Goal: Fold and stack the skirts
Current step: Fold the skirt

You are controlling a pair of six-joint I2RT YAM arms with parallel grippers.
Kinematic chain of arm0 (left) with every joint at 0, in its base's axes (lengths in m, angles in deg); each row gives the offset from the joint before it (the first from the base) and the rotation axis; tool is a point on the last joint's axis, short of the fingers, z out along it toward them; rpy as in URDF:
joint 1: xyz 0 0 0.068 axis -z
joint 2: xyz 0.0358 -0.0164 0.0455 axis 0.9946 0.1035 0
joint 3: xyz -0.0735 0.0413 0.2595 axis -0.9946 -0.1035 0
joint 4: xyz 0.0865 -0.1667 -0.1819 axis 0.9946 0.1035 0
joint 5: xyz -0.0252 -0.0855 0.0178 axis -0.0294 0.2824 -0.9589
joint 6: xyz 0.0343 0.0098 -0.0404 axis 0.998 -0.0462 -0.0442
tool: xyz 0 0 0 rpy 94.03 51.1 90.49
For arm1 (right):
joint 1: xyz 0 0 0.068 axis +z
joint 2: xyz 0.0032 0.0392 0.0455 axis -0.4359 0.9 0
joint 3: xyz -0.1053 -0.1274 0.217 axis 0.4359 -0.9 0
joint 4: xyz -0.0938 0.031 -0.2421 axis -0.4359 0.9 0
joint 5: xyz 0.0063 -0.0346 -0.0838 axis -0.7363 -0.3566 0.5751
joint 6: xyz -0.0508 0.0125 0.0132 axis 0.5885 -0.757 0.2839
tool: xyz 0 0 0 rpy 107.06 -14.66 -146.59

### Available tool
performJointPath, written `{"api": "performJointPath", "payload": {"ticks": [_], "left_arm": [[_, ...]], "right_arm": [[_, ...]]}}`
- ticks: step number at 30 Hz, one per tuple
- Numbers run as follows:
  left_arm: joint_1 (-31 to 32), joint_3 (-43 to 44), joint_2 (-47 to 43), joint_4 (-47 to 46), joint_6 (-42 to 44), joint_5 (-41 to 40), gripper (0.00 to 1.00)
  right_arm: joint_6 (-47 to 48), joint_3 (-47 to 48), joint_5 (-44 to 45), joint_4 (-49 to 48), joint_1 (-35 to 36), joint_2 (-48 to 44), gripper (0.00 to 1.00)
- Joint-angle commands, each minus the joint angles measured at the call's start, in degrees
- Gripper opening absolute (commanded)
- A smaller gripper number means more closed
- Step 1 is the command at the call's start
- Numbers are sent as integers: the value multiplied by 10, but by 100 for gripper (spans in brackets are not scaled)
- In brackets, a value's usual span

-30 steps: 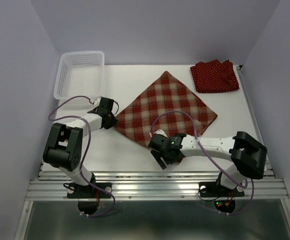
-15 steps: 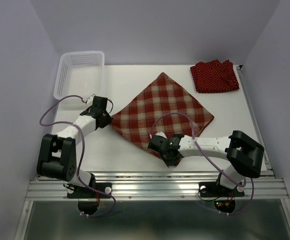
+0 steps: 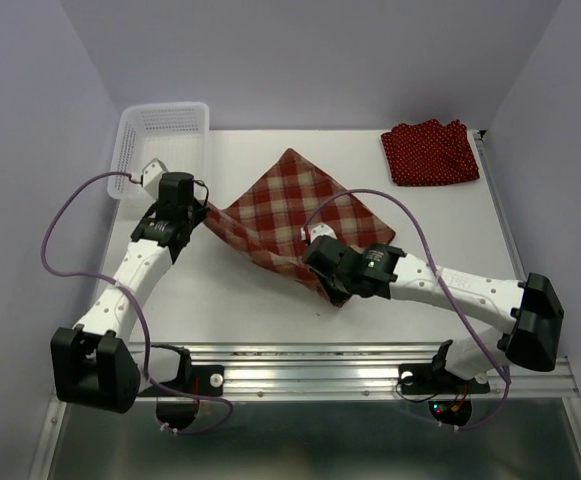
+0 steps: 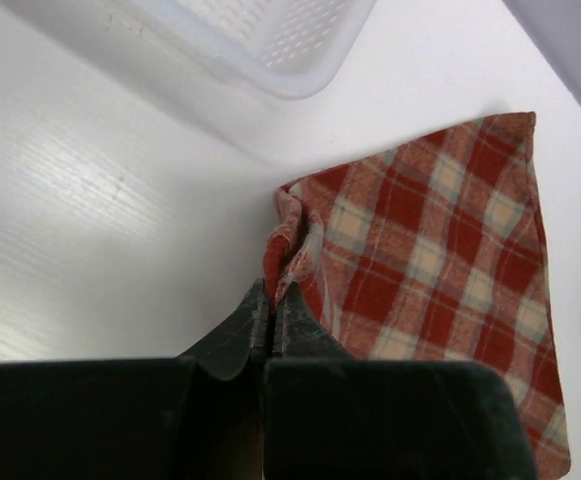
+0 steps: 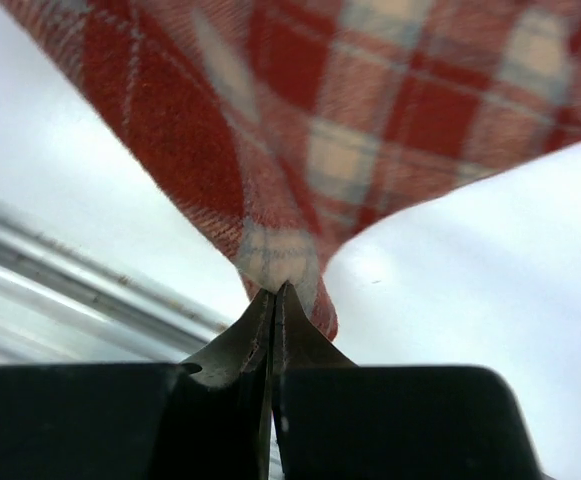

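While both jaw pairs are pressed fully together, each is clamped on a corner of the large red-and-cream plaid cloth skirt point(image 3: 288, 205).

Left gripper point(image 3: 203, 208): closed on the skirt's left corner. In the left wrist view the cloth is bunched into a small upright fold right at the black fingertips point(image 4: 235, 340).

Right gripper point(image 3: 338, 292): closed on the near corner. In the right wrist view a tip of plaid is pinched between the fingers point(image 5: 228, 345), and the fabric is drawn up taut from that point.

Skirt position: centre-left of the white table point(image 3: 450, 230). The edge between the two held corners is raised off the surface. The far part is laid flat, with one corner pointed at the back wall.

Dark red cloth with tiny white polka dots point(image 3: 430, 152): folded at the far right corner of the table, well apart from the plaid skirt. Whether it is one piece or two cannot be told.

White plastic mesh basket point(image 3: 165, 108): set at the far left corner, near the left gripper, not touched by the skirt.
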Motion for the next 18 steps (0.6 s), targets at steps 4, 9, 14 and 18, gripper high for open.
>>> {"api": "performJointPath", "payload": {"ticks": [4, 9, 14, 18], "left_arm": [[-3, 126, 93, -59, 17, -1, 0], [-2, 204, 175, -81, 34, 20, 0], [-2, 298, 266, -94, 61, 43, 0], [3, 389, 333, -92, 80, 64, 0]], "right_arm": [[53, 72, 95, 35, -95, -8, 1], [81, 89, 116, 17, -149, 7, 1], [120, 111, 120, -14, -202, 29, 1], [146, 128, 96, -29, -247, 52, 1]]}}
